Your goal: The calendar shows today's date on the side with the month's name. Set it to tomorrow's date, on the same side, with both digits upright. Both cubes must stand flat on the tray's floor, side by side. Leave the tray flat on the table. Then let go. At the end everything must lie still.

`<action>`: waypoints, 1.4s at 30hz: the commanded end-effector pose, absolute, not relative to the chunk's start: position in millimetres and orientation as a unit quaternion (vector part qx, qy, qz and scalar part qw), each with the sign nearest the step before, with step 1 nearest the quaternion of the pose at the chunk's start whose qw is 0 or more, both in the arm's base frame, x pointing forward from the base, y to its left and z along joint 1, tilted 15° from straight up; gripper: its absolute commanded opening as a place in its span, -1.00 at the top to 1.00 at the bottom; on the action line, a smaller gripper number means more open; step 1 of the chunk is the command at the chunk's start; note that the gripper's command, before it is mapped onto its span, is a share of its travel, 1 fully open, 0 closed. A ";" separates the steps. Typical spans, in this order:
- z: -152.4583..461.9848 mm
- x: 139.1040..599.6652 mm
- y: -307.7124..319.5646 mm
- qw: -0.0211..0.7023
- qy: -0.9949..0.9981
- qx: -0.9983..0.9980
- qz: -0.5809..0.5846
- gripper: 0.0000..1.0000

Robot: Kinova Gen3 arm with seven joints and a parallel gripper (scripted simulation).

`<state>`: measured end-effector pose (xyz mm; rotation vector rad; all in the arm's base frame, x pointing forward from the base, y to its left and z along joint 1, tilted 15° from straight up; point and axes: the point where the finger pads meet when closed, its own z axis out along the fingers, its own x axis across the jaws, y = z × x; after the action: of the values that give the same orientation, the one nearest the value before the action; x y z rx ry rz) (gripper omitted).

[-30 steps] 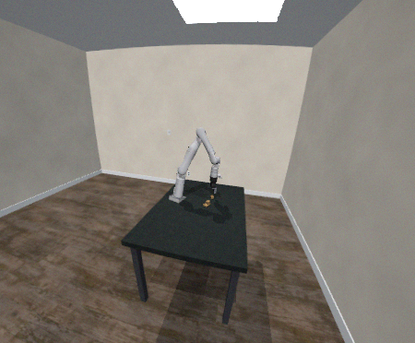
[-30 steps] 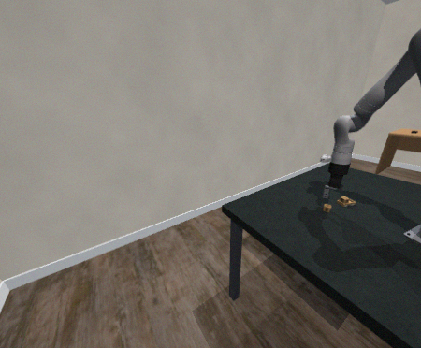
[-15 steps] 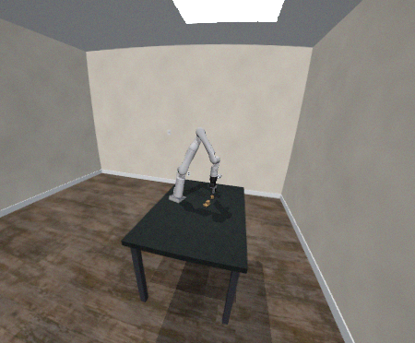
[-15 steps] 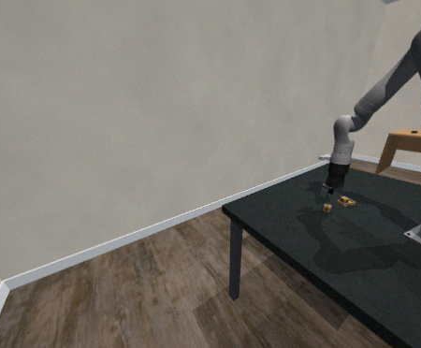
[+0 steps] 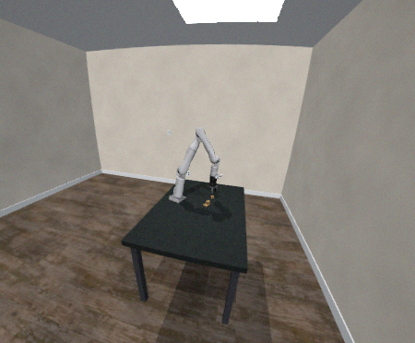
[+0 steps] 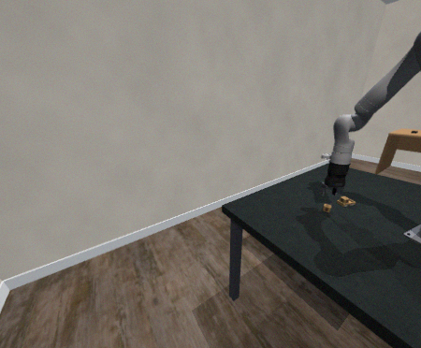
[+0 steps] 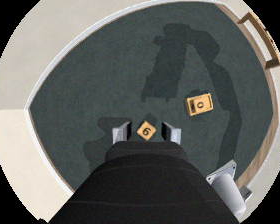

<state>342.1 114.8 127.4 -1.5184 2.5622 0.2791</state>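
On the dark tabletop [image 6: 353, 262], a loose cube [image 7: 147, 131] lies out of the tray [image 7: 199, 104], framed between the fingers of the claw [image 7: 147, 133], which hangs released and empty above it, lined up for a grasp. To its right, the tray holds the other cube.

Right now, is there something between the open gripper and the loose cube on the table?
Nothing visible. In the wrist view the loose cube shows in the gap of the open gripper, with no object over it. The tray, with the other cube in it, stands apart to the side on the table.
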 end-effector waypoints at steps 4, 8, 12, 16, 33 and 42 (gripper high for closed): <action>129.1 339.4 118.1 0.072 0.879 -0.462 0.098 -1.00; 129.7 337.9 117.9 0.069 0.897 -0.425 0.101 -1.00; 130.4 335.9 117.8 0.065 0.917 -0.381 0.104 -1.00; 131.1 334.1 117.9 0.061 0.932 -0.340 0.107 -1.00; 133.1 328.9 118.9 0.052 0.963 -0.236 0.114 -1.00; 133.6 327.7 119.3 0.050 0.969 -0.213 0.116 -1.00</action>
<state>327.5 118.7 132.9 -0.6543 2.9499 0.3522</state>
